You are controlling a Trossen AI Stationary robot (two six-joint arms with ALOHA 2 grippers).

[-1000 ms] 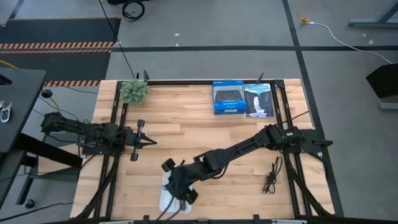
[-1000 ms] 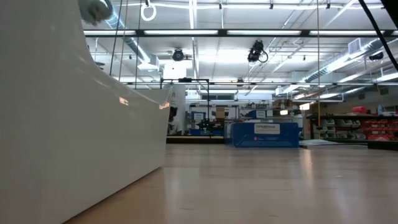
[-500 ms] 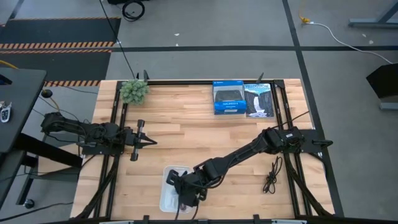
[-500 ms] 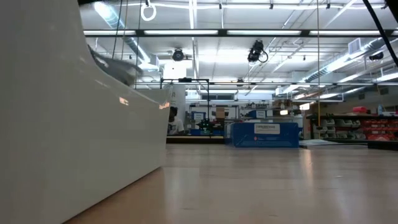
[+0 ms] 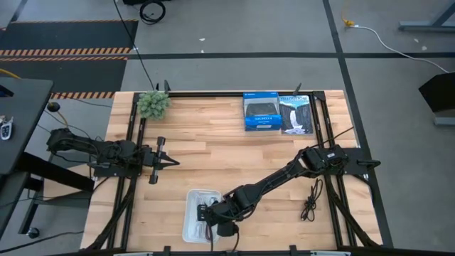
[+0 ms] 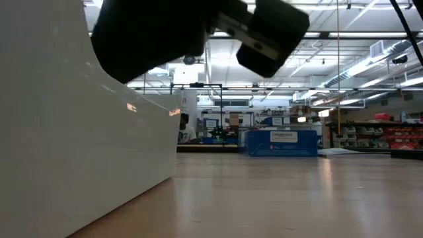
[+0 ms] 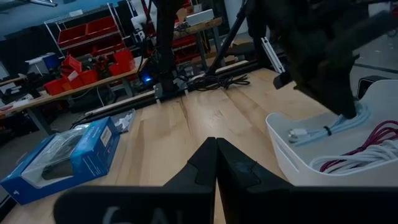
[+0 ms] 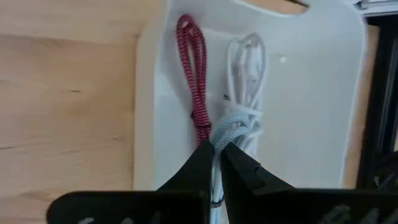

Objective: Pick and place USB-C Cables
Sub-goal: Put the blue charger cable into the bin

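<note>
The bundled pale blue-grey cable point(image 8: 225, 134) is being held pinched between the closed fingers of the right gripper point(image 8: 216, 149) inside the white rectangular plastic tray point(image 8: 311, 93), beside the dark red braided cable point(image 8: 194, 68) and the white cable point(image 8: 249, 59) already lying there. The black coiled cable point(image 5: 311, 201) is being left on the wooden table point(image 5: 213, 142) near the right arm's base, so one pick remains. The left gripper point(image 5: 173, 162) is being kept closed, holding nothing, well apart.

Green plant point(image 5: 153, 104) far-left corner; two product boxes point(image 5: 277, 112) far edge.

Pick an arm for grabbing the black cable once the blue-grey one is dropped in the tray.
Right. The black USB-C cable lies on the right arm's side of the table. The right pincer is over the white tray, clamped on the pale blue-grey cable. The left pincer waits shut, far across the table.
</note>
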